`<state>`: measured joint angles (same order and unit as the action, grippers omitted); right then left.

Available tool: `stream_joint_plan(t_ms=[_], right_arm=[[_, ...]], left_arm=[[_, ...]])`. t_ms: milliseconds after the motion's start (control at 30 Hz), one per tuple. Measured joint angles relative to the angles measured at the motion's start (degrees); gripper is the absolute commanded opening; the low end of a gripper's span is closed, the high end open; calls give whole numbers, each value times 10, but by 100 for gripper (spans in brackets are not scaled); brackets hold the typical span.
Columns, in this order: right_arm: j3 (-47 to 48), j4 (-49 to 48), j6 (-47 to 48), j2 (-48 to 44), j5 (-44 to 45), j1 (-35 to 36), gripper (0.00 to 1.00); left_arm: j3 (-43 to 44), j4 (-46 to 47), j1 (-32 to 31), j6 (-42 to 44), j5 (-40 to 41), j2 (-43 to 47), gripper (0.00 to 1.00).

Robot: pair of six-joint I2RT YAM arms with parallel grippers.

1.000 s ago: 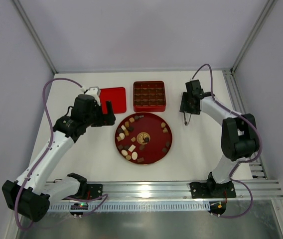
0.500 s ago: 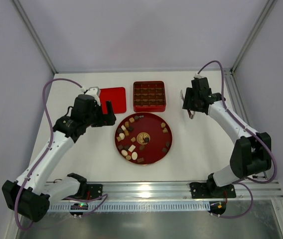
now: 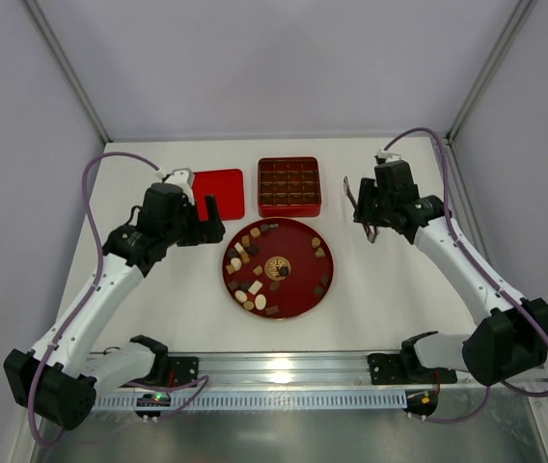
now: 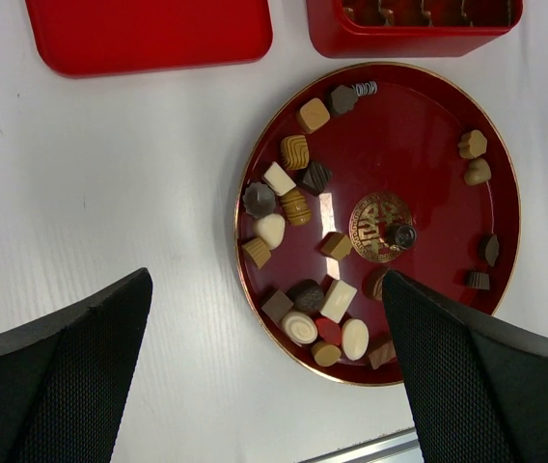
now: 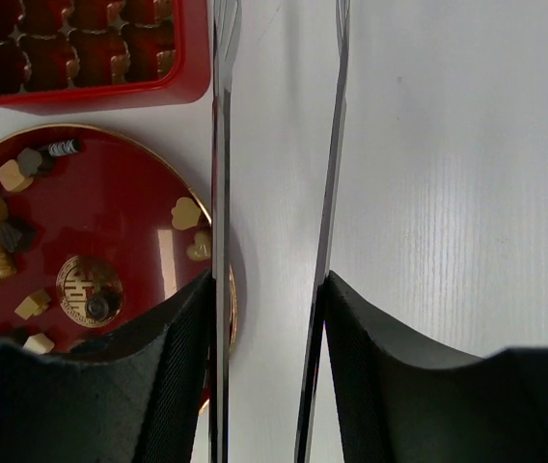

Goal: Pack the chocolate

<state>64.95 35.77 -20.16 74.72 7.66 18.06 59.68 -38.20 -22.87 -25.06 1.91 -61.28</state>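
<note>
The chocolate [image 3: 250, 265], several small dark, tan and cream pieces, lies on the round red plate [image 3: 301, 289], mostly on its left side [image 4: 298, 207]; a few sit at the right rim [image 5: 189, 214]. The red compartment box [image 3: 289, 186] stands just behind the plate. My left gripper [image 3: 204, 214] hovers open over the table at the plate's left edge [image 4: 266, 289]. Right of the plate, my right gripper [image 3: 369, 204] is shut on metal tongs [image 5: 221, 145], whose two thin blades run forward between the fingers [image 5: 269, 285], over the plate's right rim and bare table.
The flat red lid [image 3: 218, 193] lies left of the box. A gold emblem [image 4: 378, 227] marks the plate's centre, with a dark piece on it. White table lies to the right of the plate [image 5: 448, 193]. Frame posts stand at the back corners.
The right arm has stretched out, its elbow swinging toward the near right, while the gripper with the tongs shifted slightly right. The tong blades have drawn a little closer. The left arm is still.
</note>
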Motion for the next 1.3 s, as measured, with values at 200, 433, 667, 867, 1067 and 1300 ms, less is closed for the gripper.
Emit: stream_joint_plan(t_ms=[200, 433, 667, 867, 1067, 1300], right_arm=[[-3, 30, -10, -54, -4, 43, 49], [-9, 61, -32, -103, -7, 138, 49], [-30, 80, -66, -105, -7, 262, 48], [-38, 85, -83, -77, -9, 329, 48], [-37, 76, -90, -23, -12, 382, 47], [-23, 67, -94, 23, -14, 415, 48]], left_arm=[[0, 0, 0, 0, 2, -1, 100], [0, 0, 0, 0, 6, -5, 100], [0, 0, 0, 0, 9, -6, 100], [0, 0, 0, 0, 11, -6, 100], [0, -1, 0, 0, 12, -6, 100], [0, -5, 0, 0, 16, -6, 100]])
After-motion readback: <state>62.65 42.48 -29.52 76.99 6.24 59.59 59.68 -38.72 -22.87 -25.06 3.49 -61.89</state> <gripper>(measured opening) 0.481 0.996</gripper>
